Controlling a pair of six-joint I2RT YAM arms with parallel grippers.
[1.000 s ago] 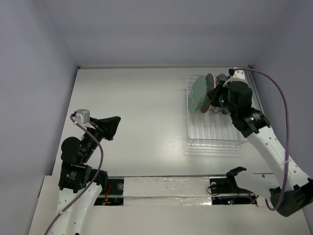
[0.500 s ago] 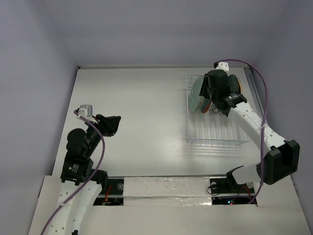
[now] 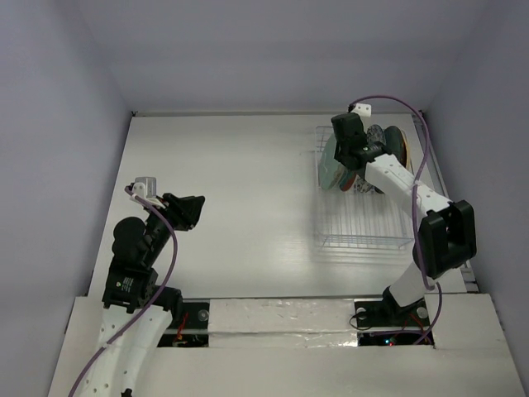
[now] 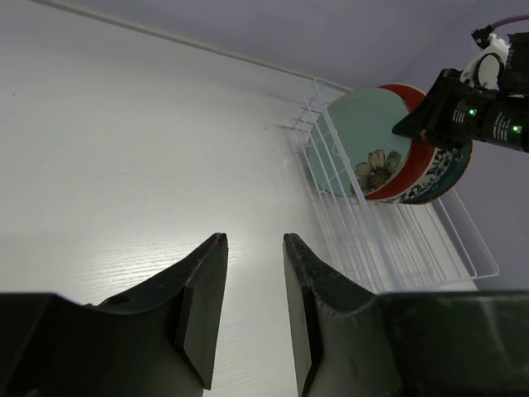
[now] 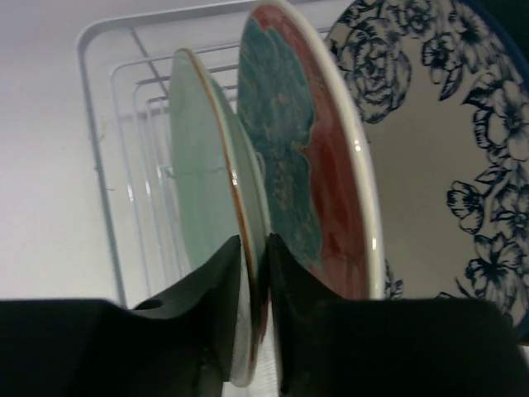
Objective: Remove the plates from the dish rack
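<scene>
The white wire dish rack (image 3: 364,223) stands at the right; it also shows in the left wrist view (image 4: 413,248). Plates stand on edge at its far end. The pale mint green plate (image 5: 207,174) is leftmost (image 3: 332,161), then the red plate with a teal flower (image 5: 314,165) and the white plate with a blue floral pattern (image 5: 438,165). My right gripper (image 5: 254,248) is shut on the mint green plate's rim, one finger on each face (image 3: 351,153). My left gripper (image 4: 252,248) is open and empty above the table at the left (image 3: 190,211).
The white table (image 3: 240,182) is walled by pale panels at the back and both sides. The rack's near half holds only bare wire dividers. A purple cable runs along each arm.
My right arm has swung over the rack's far end and its gripper has come down onto the mint green plate's rim. My left arm shifted forward slightly at first, then stayed still.
</scene>
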